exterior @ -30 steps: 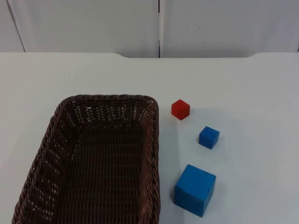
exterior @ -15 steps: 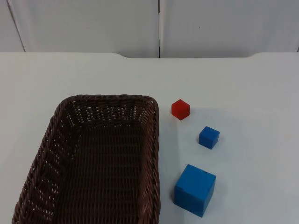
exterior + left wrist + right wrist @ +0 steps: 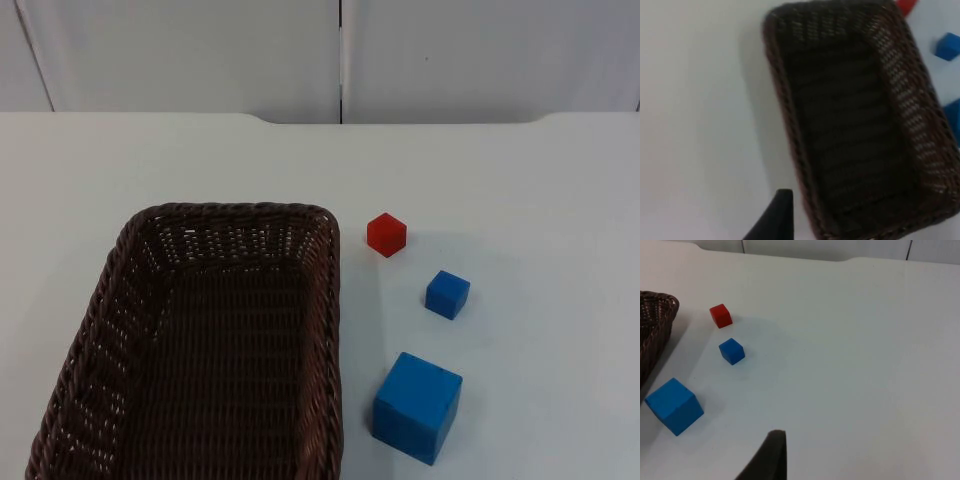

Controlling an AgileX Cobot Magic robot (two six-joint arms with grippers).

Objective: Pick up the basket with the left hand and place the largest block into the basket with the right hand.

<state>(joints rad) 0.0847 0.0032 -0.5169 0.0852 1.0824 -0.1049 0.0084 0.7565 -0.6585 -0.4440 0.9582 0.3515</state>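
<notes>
Basket and blocks on white table (image 3: 520, 180); gripper states cannot be told.
Dark brown wicker basket (image 3: 120, 340), rectangular, empty; large blue cube (image 3: 418, 406) just beside its right wall, small blue cube (image 3: 447, 294) and red cube (image 3: 386, 234) behind.

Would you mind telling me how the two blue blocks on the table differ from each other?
The big blue block is far larger than the small blue block. The big one lies close beside the basket; the small one sits farther from it, nearer the red block. Both are blue cubes resting on the table, untouched.
</notes>
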